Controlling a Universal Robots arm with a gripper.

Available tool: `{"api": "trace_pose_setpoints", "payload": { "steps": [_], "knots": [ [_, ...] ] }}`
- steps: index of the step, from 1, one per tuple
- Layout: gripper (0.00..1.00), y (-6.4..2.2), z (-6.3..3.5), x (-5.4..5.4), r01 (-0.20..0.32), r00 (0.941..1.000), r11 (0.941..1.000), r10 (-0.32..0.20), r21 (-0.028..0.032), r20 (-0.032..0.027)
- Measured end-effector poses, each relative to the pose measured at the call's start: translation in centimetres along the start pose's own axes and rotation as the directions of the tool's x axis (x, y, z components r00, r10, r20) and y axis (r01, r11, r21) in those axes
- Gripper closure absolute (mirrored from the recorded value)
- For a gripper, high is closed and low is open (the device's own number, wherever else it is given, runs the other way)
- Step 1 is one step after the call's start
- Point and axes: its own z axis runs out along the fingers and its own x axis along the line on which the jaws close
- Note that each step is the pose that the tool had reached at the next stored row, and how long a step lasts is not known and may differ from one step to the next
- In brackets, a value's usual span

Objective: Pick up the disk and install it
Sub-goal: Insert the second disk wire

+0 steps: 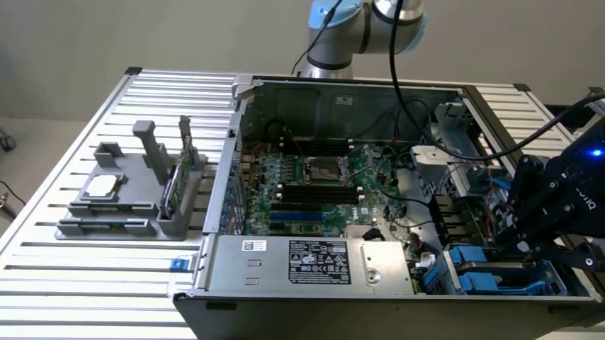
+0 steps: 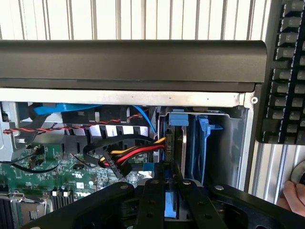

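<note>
In the wrist view my gripper [image 2: 172,191] is shut on the disk [image 2: 176,138]. The disk stands on edge, and its blue carrier shows between my black fingers [image 2: 152,200]. It sits upright in the metal drive bay [image 2: 228,143] at the corner of the open computer case, next to another blue carrier [image 2: 205,138]. In the exterior view the gripper [image 1: 529,241] hangs over the drive bay [image 1: 492,276] at the case's near corner, on the exterior view's right. My fingers hide the lower part of the disk.
Red, yellow and black power cables [image 2: 128,157] run close beside the disk. The motherboard [image 1: 312,184] and power supply [image 1: 312,262] fill the case. A grey fixture [image 1: 123,198] holds a small chip [image 1: 102,185] and a green card [image 1: 175,177]. A keyboard [image 2: 286,71] and a hand [image 2: 293,200] lie past the case.
</note>
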Motion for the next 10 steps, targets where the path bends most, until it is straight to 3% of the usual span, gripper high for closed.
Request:
{"api": "trace_pose_setpoints", "payload": {
  "steps": [5, 10],
  "knots": [
    [0.84, -0.03, -0.08, 0.02, 0.000, 1.0000, 1.0000, 0.000, 0.0000, -0.0048],
    [0.84, -0.11, -0.05, -0.01, -0.001, 1.0000, 1.0000, 0.001, -0.0001, -0.0060]
  ]
}}
